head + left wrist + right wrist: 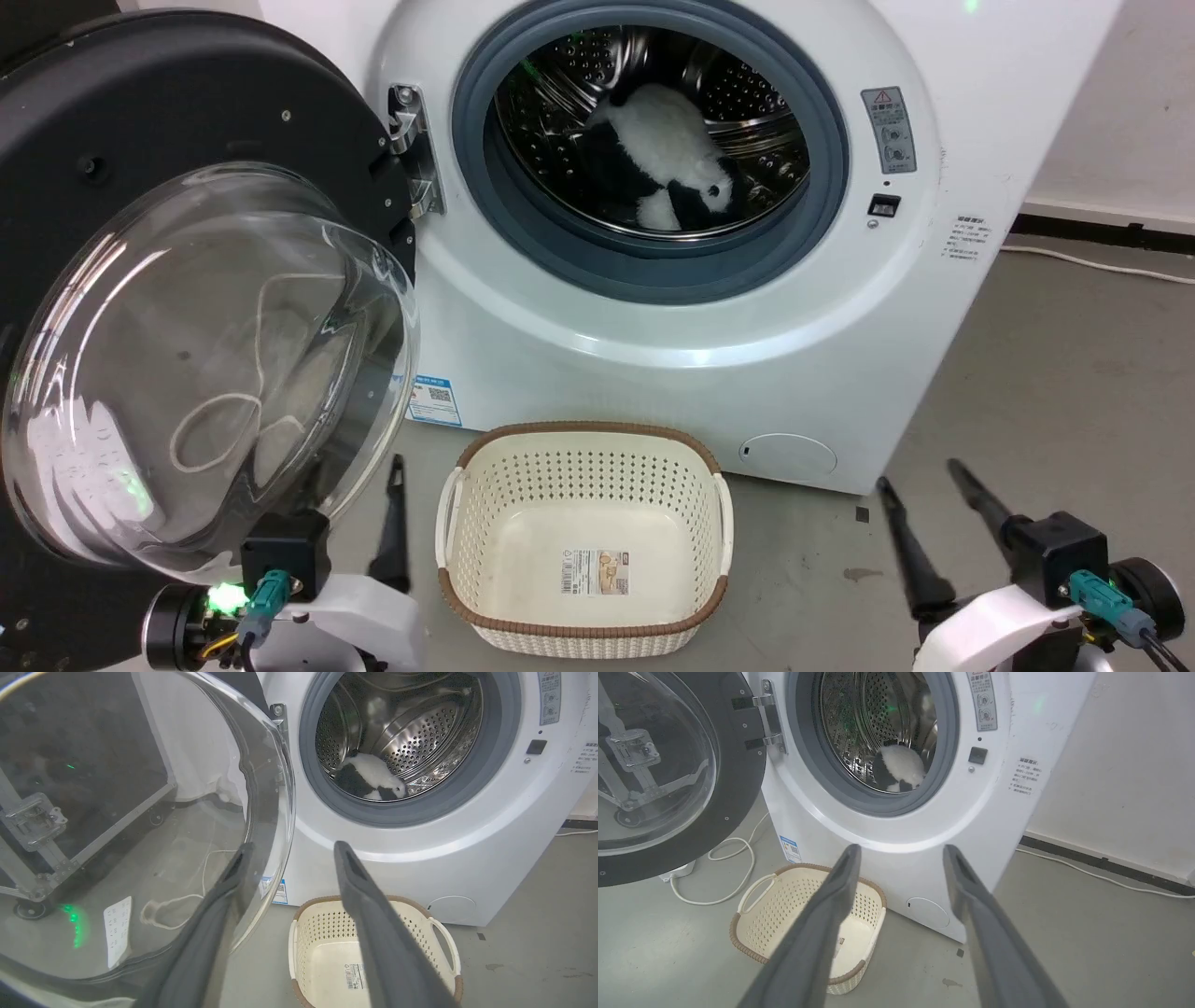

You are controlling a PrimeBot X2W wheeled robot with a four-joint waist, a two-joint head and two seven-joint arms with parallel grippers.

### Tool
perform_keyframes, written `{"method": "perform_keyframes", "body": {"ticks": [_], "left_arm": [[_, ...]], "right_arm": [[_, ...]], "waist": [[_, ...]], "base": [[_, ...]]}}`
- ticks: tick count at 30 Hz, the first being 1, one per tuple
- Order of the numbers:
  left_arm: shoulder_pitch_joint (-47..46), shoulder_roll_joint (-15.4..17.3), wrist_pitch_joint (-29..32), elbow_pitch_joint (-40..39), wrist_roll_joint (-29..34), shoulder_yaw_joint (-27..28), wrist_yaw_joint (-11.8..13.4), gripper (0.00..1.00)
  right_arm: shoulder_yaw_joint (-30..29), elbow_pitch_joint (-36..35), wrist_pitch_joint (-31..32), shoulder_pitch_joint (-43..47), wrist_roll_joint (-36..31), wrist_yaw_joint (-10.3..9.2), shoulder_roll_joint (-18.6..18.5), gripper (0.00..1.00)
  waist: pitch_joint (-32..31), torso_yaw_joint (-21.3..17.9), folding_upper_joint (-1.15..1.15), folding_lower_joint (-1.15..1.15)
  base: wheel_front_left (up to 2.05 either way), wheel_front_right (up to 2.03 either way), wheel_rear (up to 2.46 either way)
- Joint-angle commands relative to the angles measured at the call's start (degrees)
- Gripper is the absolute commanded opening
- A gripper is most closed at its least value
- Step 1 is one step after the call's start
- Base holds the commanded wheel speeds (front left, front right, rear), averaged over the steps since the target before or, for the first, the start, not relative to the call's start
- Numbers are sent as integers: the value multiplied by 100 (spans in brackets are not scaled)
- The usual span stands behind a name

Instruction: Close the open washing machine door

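Observation:
The washing machine door (187, 103) stands swung wide open on the left, its black frame and bulging glass bowl facing me; the door (140, 812) fills the left of the left wrist view and the door (738, 765) hangs on its metal hinge in the right wrist view. The white washing machine (709, 373) shows its steel drum and grey gasket. My left gripper (353, 464) is open low beside the bowl's lower right edge, one finger seen through the glass (233, 877); contact cannot be told. My right gripper (920, 472) is open and empty, right of the basket.
A cream perforated basket (588, 431) sits on the floor right before the washer, between my grippers. A black-and-white plush toy (667, 140) lies in the drum. A white cable (733, 849) loops on the floor under the door. A wall (1111, 765) rises at the right.

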Motion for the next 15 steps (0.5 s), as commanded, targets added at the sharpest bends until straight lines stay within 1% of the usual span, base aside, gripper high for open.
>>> {"method": "perform_keyframes", "body": {"ticks": [1,15], "left_arm": [[-3,0,-13,0,4,-6,1,100],[-28,36,-180,7,26,-111,50,100]], "right_arm": [[-7,1,-12,3,18,0,0,100],[-84,4,-180,44,163,1,3,100]], "waist": [[1,0,0,0],[-3,92,0,0]], "base": [[0,0,0],[0,0,0]]}}
